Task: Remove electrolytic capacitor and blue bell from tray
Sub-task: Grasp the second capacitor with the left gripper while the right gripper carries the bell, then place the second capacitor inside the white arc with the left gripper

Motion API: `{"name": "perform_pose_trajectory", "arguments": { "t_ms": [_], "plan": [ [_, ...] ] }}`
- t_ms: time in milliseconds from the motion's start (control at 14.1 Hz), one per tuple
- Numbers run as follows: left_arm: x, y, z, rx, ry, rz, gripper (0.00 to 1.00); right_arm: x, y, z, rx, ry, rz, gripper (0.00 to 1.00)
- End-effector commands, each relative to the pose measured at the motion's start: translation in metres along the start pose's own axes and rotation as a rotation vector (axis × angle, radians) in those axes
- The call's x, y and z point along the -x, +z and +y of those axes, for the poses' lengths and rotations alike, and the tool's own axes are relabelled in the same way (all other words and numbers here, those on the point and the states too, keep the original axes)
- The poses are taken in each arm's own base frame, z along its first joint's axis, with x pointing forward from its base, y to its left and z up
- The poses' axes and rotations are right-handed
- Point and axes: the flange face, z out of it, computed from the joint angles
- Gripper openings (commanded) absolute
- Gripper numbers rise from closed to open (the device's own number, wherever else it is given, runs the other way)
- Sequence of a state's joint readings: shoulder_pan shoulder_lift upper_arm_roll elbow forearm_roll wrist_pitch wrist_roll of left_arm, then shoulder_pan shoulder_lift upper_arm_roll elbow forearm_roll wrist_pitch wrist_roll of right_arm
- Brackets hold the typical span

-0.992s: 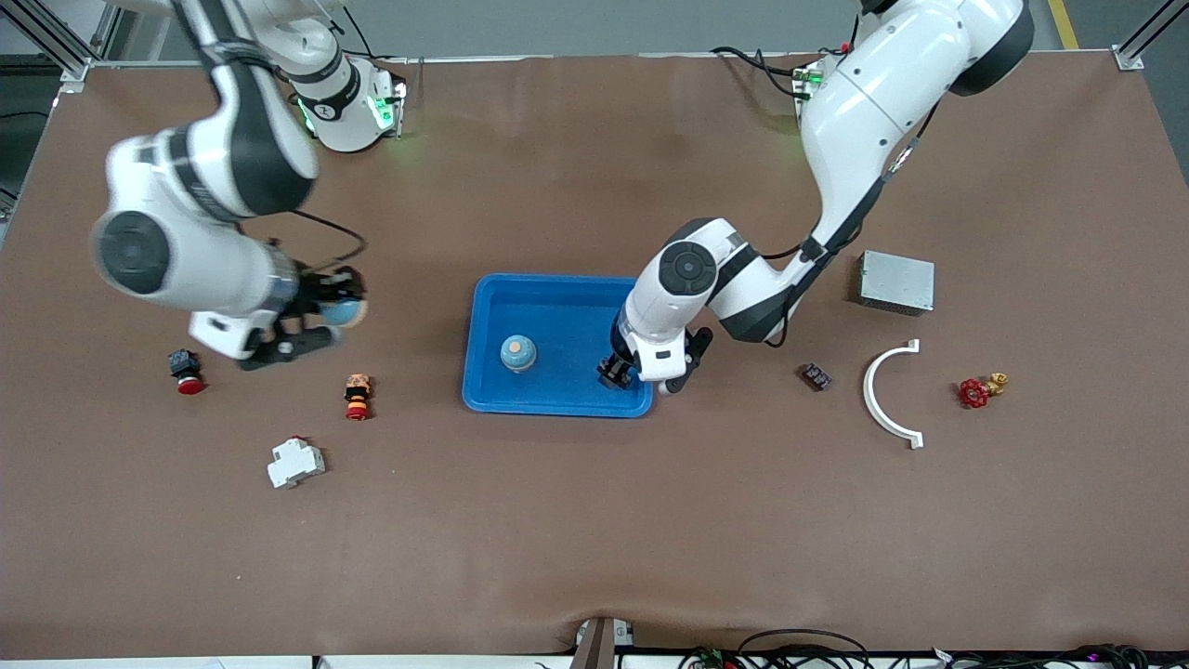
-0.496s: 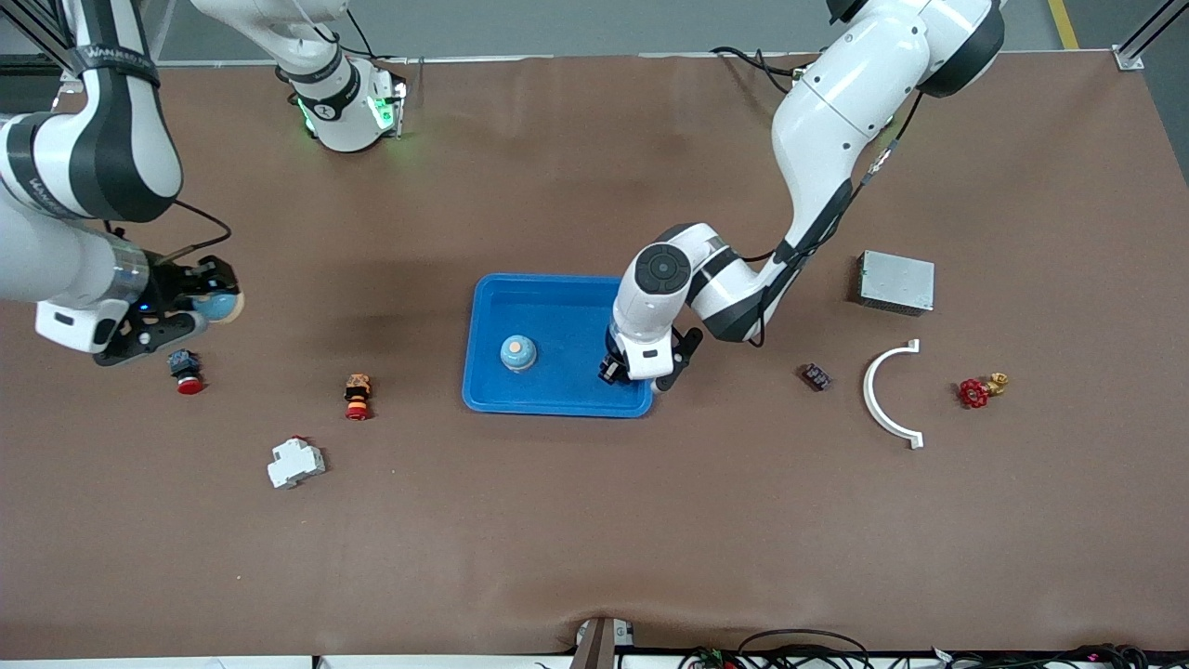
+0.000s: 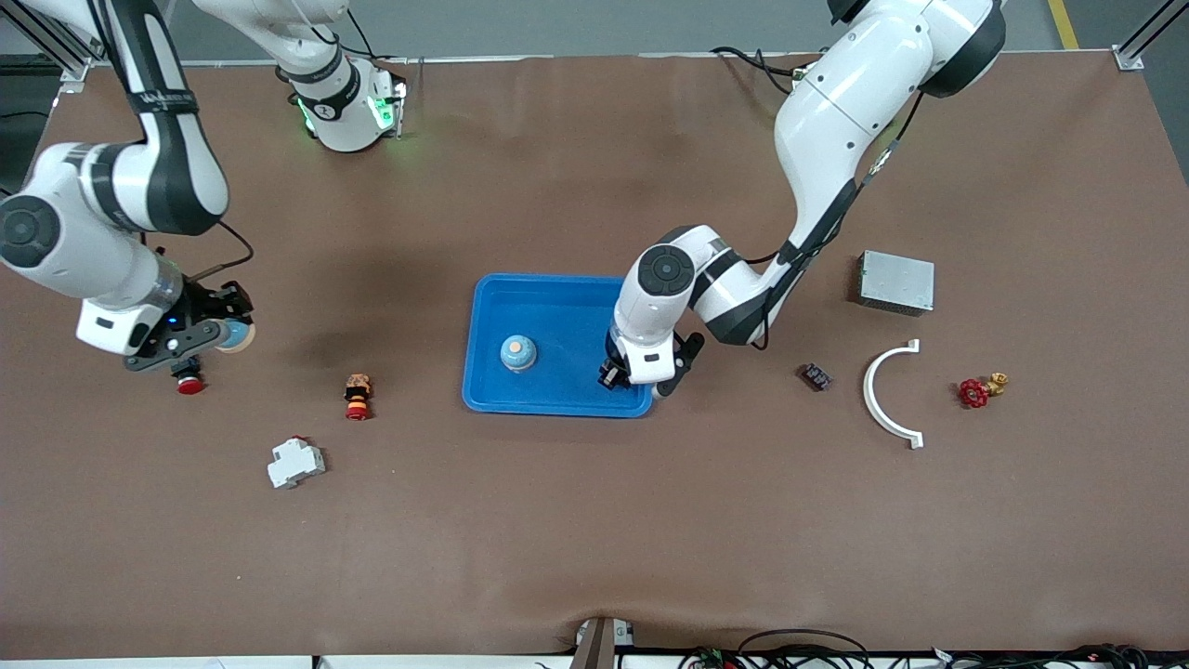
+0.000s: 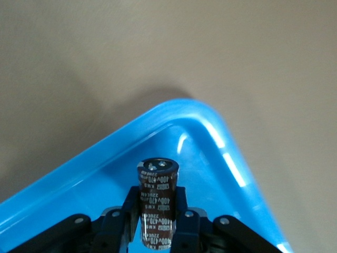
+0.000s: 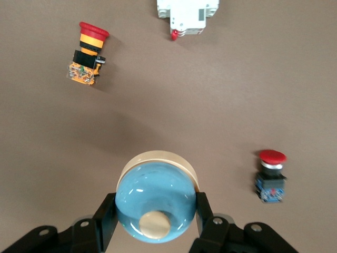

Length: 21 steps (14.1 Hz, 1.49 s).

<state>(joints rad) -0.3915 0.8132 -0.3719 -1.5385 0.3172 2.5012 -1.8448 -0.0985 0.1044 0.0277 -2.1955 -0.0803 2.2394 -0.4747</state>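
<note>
A: Right hand (image 3: 206, 336)?

B: Mine grips a blue bell (image 5: 156, 201), over the desk (image 3: 576, 520) at the right arm's end, above a red push button (image 3: 189, 381). I'd shift clear of it before lowering. A striped button (image 3: 357, 395) and white breaker (image 3: 295, 462) lie nearby.

A: Left hand (image 4: 156, 232)?

B: Clenched on the capacitor (image 4: 157, 204), lying on its side in the tray's (image 3: 548, 295) corner. I'd lift straight, clearing the rim. Another blue bell (image 3: 518, 352) sits in the tray, well apart. Outside lie a grey box (image 3: 895, 282), white arc (image 3: 882, 395), red valve (image 3: 975, 391).
</note>
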Motion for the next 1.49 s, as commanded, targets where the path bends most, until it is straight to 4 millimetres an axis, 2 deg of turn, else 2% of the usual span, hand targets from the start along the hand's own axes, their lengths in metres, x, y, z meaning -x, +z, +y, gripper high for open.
{"name": "perform_pose_trajectory", "arguments": {
  "t_ms": [0, 142, 283, 496, 638, 850, 1063, 1204, 1275, 1346, 1417],
  "plan": [
    [-0.021, -0.058, 0.012, 0.012, 0.003, 0.048, 0.00, 0.006, 0.025, -0.004, 0.001, -0.019, -0.017, 0.15],
    [-0.043, -0.098, 0.011, -0.042, 0.059, 0.070, 0.00, 0.004, 0.046, -0.004, -0.014, -0.025, -0.039, 0.15],
    [-0.078, -0.132, 0.007, -0.098, 0.071, 0.047, 0.00, 0.000, 0.071, -0.002, -0.021, -0.025, -0.038, 0.16],
    [-0.133, -0.155, -0.022, -0.191, 0.106, 0.058, 0.00, 0.000, 0.099, 0.005, -0.033, -0.015, -0.042, 0.18],
    [-0.199, -0.156, -0.056, -0.302, 0.203, 0.045, 0.00, -0.003, 0.112, 0.003, -0.038, -0.018, -0.047, 0.18],
    [-0.286, -0.142, -0.110, -0.378, 0.259, 0.029, 0.00, -0.007, 0.129, 0.001, -0.038, -0.025, -0.035, 0.19],
    [-0.339, -0.126, -0.140, -0.419, 0.333, 0.034, 0.00, -0.011, 0.137, 0.002, -0.034, -0.027, -0.023, 0.20],
    [-0.388, -0.120, -0.170, -0.416, 0.452, 0.031, 0.00, -0.012, 0.142, 0.002, -0.031, -0.026, -0.014, 0.24],
    [-0.402, -0.111, -0.179, -0.400, 0.474, 0.022, 0.00, -0.012, 0.142, 0.001, -0.032, -0.027, -0.015, 0.40],
    [-0.411, -0.103, -0.183, -0.389, 0.471, 0.024, 0.00, -0.012, 0.143, 0.001, -0.033, -0.027, -0.016, 0.83],
    [-0.418, -0.098, -0.184, -0.385, 0.489, 0.044, 0.00, -0.011, 0.142, 0.001, -0.033, -0.024, -0.017, 1.00]
  ]
}}
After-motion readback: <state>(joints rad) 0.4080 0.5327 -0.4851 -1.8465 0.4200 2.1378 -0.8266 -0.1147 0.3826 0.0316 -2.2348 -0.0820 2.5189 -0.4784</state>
